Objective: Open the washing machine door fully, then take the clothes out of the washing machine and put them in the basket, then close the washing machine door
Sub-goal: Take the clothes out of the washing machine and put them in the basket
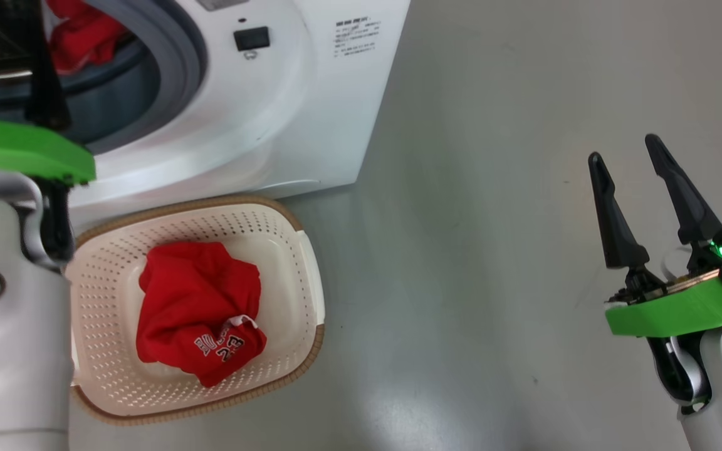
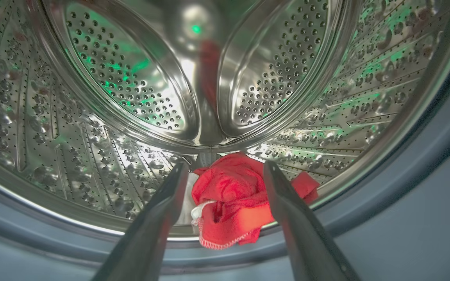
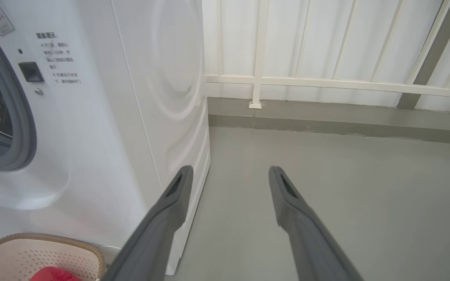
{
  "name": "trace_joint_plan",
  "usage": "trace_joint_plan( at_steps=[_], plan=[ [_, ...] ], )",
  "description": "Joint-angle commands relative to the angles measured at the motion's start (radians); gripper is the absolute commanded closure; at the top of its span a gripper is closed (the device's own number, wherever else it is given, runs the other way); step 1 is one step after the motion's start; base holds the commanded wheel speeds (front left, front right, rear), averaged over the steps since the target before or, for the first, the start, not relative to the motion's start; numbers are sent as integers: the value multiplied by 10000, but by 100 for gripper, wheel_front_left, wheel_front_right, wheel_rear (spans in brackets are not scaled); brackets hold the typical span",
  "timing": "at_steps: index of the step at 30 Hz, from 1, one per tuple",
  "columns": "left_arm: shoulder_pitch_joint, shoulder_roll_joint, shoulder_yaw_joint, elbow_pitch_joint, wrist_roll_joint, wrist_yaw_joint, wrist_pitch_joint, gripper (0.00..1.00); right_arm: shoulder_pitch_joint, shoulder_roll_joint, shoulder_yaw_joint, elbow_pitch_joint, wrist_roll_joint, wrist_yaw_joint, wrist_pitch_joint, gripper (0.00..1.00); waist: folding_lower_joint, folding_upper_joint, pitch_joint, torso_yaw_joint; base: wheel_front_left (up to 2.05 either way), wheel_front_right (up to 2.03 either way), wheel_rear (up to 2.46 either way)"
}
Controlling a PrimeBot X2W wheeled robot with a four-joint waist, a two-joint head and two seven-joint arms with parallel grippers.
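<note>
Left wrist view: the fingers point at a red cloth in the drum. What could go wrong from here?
1. The open left gripper may pinch only a fold of the red cloth, which could slip out before reaching the basket.
2. A white piece tucked against it may get left behind.
3. Pushing deeper, the gripper could scrape the drum.

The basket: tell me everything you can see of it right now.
The basket is a cream-white plastic tub, rounded rectangle, its walls and bottom pierced with small holes, with a brown woven-look rim. It stands upright on the grey floor just in front of the washing machine; whether they touch cannot be told. A crumpled red jersey with a white 23 lies inside. The pale left forearm hides its left edge.
</note>
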Motion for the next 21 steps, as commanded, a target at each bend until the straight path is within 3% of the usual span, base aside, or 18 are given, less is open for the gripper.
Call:
trace_joint_plan(
  at_steps=[1, 10, 21],
  plan=[
    [-183, 473, 262, -112, -34, -55, -119, 0, -128, -137, 204, -280, 104, 65, -65, 0, 0, 0, 162, -113, 0, 0, 0],
    [-1697, 582, 382, 1978, -578, -221, 580, 0, -447, -74, 595, -141, 510, 65, -65, 0, 0, 0, 435, -401, 0, 0, 0],
    [-2805, 1184, 97, 3822, -390, 375, 2013, 0, -619, -10, 1220, -148, 1184, 65, -65, 0, 0, 0, 600, -911, 0, 0, 0]
  ],
)
